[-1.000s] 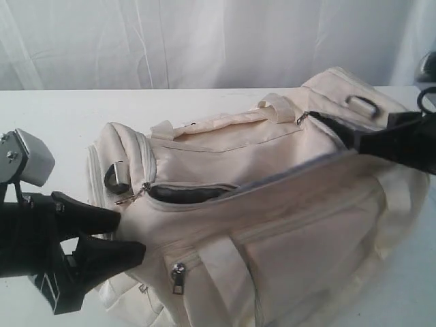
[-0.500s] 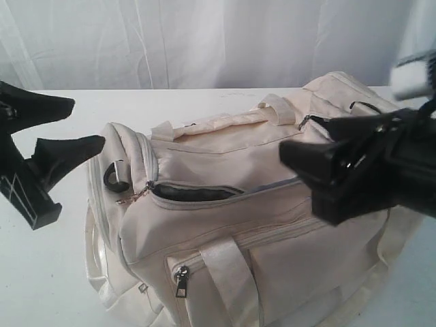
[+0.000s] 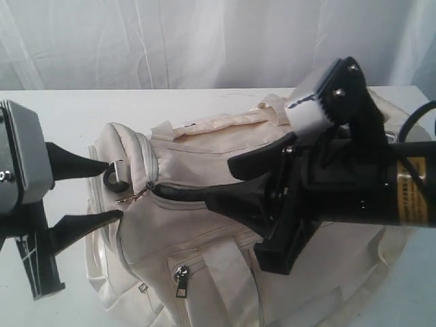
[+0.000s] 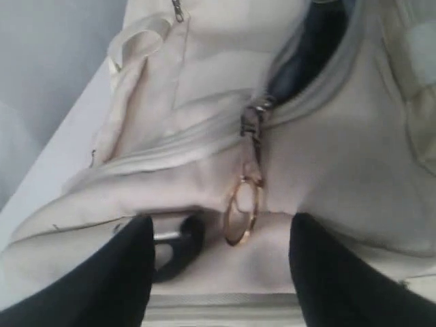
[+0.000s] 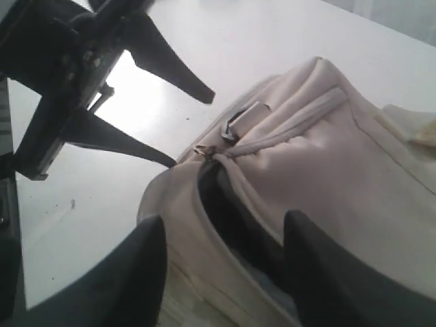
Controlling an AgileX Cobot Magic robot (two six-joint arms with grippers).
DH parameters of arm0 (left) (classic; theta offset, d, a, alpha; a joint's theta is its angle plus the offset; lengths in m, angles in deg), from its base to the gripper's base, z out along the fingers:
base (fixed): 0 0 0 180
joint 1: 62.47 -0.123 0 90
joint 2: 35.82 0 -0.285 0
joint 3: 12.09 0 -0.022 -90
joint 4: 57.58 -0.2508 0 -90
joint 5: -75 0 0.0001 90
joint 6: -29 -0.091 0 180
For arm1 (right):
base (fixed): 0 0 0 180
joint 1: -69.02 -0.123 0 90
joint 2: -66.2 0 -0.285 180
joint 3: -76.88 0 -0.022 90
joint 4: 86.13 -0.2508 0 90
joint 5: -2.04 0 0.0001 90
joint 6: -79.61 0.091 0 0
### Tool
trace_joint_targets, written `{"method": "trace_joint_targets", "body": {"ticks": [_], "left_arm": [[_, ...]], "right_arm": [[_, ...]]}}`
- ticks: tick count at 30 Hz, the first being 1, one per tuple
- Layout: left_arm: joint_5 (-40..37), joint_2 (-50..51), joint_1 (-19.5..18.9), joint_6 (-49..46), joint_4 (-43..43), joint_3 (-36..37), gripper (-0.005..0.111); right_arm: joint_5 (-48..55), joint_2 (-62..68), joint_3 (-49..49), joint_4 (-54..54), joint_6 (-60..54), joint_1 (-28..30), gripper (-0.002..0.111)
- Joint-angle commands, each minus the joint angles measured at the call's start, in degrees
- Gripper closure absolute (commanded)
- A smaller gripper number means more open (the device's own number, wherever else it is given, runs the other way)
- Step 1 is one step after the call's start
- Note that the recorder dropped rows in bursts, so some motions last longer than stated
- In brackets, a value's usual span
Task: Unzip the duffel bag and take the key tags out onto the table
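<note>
The wide white desk (image 3: pixel 68 109) has the big cream cloth duffel bag (image 3: pixel 204 231) lying on it. The black left hand (image 3: pixel 114 189) is wide open at the bag's end and holds nothing. The black right hand (image 3: pixel 221 182) is open and empty too, over the dark zip gap (image 5: pixel 228 211). The small gold zip ring (image 4: pixel 243 208) lies free. The zip looks mostly undone. The key tags cannot be seen, so taking them out is left.

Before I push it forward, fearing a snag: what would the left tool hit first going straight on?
Probably the end of the bag, at the zipper pull beside the black strap ring; depth is unclear.
</note>
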Motion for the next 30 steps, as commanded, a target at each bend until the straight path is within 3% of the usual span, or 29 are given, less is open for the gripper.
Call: {"method": "trace_joint_targets", "body": {"ticks": [1,7,16,21,28,30], "left_arm": [[2.1,-0.2,0.0,-0.5,-0.7,1.2,0.048],[2.2,-0.2,0.0,-1.4,-0.7,1.4,0.063],[1.1,-0.2,0.0,-2.4,-0.7,1.4,0.063],[0.6,2.3,0.0,-4.0,0.2,1.4,0.063],[0.8,5.8,0.0,-11.8,9.7,1.3,0.064],[0.8,5.8,0.0,-11.8,9.7,1.3,0.064]], "right_arm": [[-0.4,3.4,2.3,-1.0,-5.2,-3.5,0.06],[1.6,8.5,4.4,-1.0,-5.2,-7.1,0.06],[5.1,13.0,6.3,-1.0,-5.2,-10.6,0.06],[12.7,14.5,6.8,-1.0,-4.7,-10.9,0.06],[12.0,15.5,6.8,-1.0,-4.7,-10.9,0.079],[12.0,15.5,6.8,-1.0,-4.7,-10.9,0.091]]}}
